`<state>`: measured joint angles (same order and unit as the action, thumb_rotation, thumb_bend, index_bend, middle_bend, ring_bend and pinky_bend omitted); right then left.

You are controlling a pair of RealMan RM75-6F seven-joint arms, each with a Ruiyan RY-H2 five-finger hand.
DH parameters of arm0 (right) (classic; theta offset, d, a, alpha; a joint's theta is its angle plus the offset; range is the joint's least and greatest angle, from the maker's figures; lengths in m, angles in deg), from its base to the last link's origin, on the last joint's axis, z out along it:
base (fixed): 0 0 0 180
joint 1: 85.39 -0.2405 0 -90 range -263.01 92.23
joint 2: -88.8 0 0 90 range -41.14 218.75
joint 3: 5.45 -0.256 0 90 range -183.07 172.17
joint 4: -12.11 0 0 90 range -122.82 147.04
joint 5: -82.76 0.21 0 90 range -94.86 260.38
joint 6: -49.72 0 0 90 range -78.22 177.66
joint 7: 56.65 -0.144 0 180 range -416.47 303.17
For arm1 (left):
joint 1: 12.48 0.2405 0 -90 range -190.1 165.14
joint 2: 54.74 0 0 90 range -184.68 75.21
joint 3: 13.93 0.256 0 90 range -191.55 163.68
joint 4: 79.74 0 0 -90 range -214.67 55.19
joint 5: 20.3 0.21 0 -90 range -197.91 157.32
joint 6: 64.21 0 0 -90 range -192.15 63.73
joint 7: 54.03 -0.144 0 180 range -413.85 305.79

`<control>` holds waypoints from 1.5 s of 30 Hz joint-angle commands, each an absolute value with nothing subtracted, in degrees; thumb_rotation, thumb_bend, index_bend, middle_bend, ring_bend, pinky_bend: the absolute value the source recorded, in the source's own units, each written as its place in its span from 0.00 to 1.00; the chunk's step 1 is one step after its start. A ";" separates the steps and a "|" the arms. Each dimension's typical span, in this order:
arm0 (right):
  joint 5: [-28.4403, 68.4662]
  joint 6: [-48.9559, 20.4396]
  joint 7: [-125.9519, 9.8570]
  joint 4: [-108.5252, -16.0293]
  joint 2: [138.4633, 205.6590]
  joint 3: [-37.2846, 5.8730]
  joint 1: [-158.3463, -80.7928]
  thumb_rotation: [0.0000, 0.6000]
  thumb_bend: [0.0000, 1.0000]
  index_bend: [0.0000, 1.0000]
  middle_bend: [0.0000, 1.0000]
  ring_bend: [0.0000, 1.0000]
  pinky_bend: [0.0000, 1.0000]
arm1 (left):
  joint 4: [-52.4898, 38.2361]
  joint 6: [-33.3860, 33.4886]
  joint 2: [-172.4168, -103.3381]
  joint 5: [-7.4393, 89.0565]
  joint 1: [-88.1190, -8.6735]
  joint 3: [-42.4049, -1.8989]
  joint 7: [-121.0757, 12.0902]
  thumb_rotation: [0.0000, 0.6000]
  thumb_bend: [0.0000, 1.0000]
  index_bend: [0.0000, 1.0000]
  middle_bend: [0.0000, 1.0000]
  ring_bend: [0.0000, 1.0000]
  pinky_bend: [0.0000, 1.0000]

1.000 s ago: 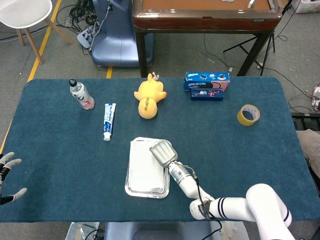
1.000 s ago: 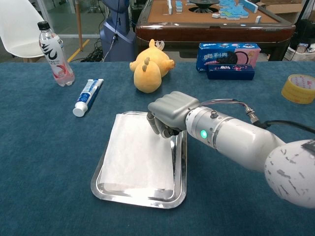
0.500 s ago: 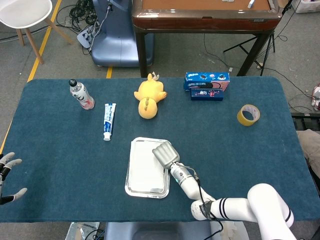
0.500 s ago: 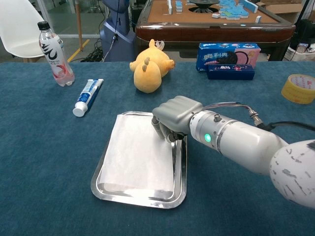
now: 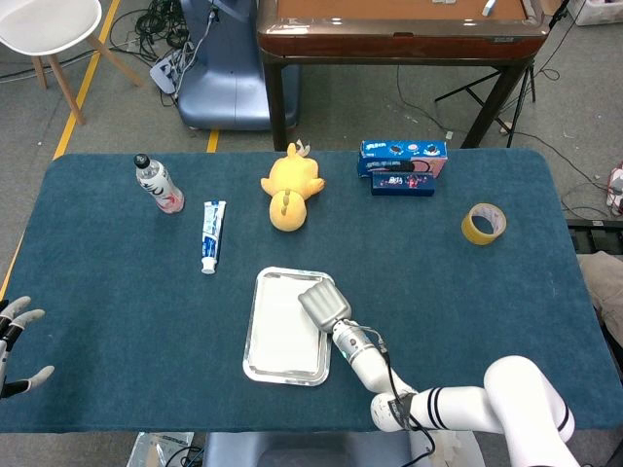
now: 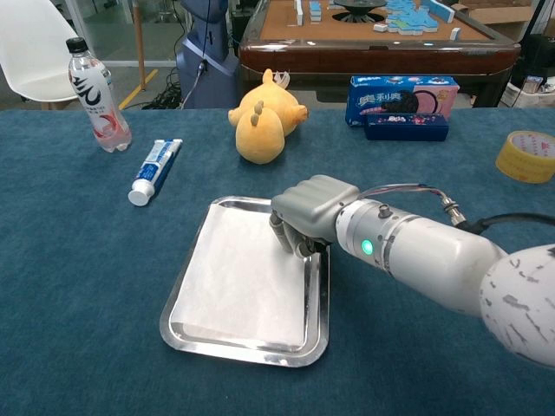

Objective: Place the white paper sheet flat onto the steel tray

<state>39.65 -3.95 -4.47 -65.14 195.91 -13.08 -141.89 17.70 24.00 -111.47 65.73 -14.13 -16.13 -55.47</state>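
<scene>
Where the blue table (image 6: 78,286) is nearest to the robot, the steel tray (image 6: 317,316) is seen, and the white paper sheet (image 6: 238,282) is laid flat inside it. The right hand (image 6: 310,212) is set at the tray's right edge, with its fingers (image 6: 290,238) curled down onto the paper's far right corner. Whether the paper is pinched or only touched cannot be told.

In the head view the same tray (image 5: 255,345), paper (image 5: 282,326) and right hand (image 5: 323,305) are shown from above. The left hand (image 5: 15,345) is seen at the left edge of that view, over the table's left side, with its fingers spread apart and nothing held.

Farther back on the left, a toothpaste tube (image 6: 154,170) is laid down, and a water bottle (image 6: 96,95) is stood upright behind it. A yellow plush toy (image 6: 264,117) is placed past the tray. On the far right, a roll of tape (image 6: 525,156) is seen, and two snack boxes (image 6: 403,102) are set one in front of the other at the back.
</scene>
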 commanded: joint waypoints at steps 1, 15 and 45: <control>41.41 -4.97 -3.05 -65.84 196.18 -13.44 -142.19 1.00 1.00 0.51 1.00 1.00 1.00 | 17.68 23.99 -111.47 65.75 -14.14 -16.11 -55.50 1.00 0.02 0.26 0.14 0.08 0.36; 47.91 -7.54 -0.09 -67.49 197.52 -15.28 -143.28 1.00 1.00 0.51 1.00 1.00 1.00 | 17.70 23.91 -111.40 65.74 -14.17 -16.07 -55.57 1.00 0.02 0.26 0.14 0.08 0.36; 38.76 -8.47 -7.73 -64.81 199.44 -14.97 -143.53 1.00 1.00 0.51 1.00 1.00 1.00 | 17.73 23.81 -111.31 65.78 -14.21 -15.96 -55.44 1.00 0.02 0.26 0.14 0.08 0.36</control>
